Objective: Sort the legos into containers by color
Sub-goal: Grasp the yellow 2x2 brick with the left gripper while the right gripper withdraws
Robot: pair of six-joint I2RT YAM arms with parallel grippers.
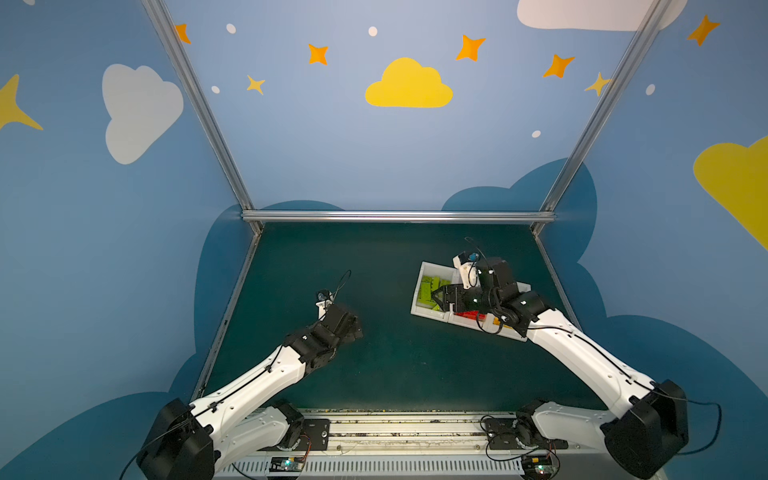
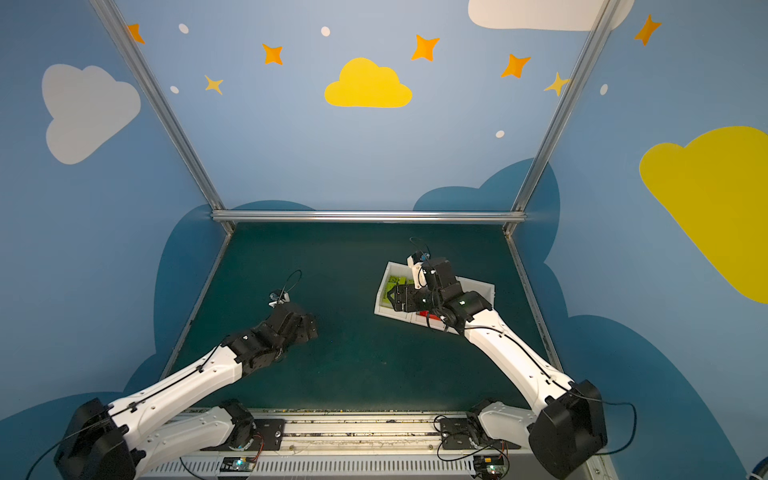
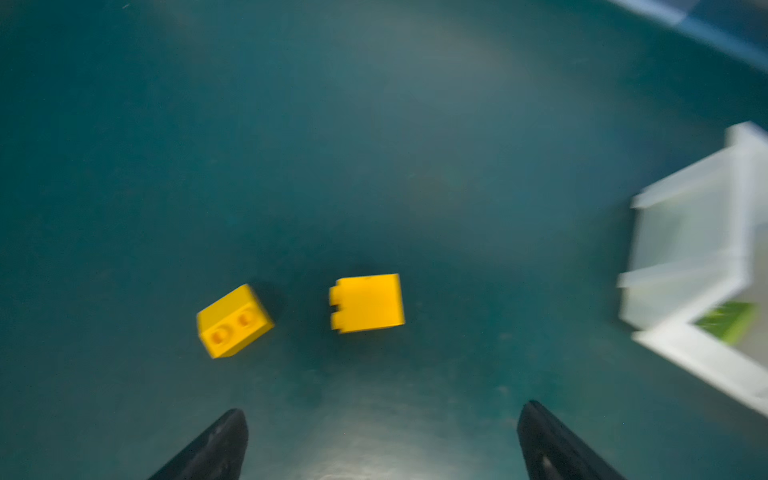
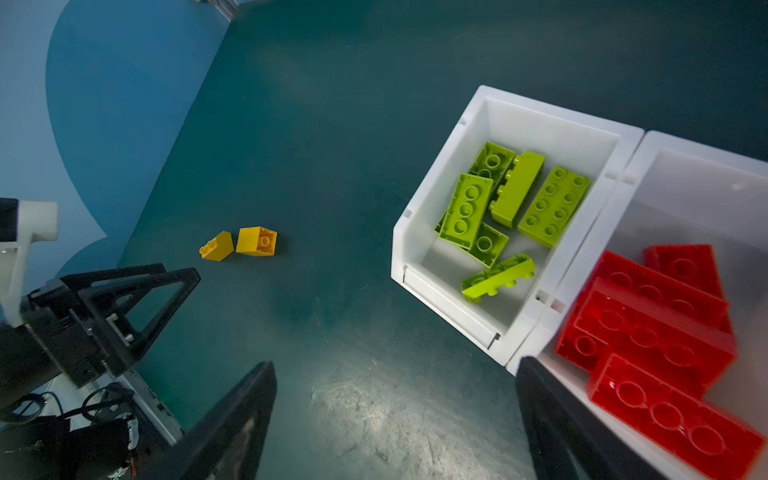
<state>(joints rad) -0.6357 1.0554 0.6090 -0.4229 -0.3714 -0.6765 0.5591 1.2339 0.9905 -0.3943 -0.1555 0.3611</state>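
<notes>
Left gripper (image 3: 382,409): we spread it, yellow bricks (image 3: 368,303) ahead, for grasping | right gripper (image 4: 397,363): spread, empty, bins (image 4: 449,311) just beside.

A robotics lab cell is shown. A dark teal matted tabletop (image 1: 374,365), beneath the black fingers (image 3: 216,449), is enclosed by blue wall panels (image 1: 332,145) painted with clouds and stars and edged with silver aluminium bars (image 1: 395,216). Behind the fingers, two white-and-black robot arms (image 1: 249,382) (image 1: 582,357) are bolted to a metal base rail (image 1: 415,428) beside exposed circuit boards (image 1: 286,463).
</notes>
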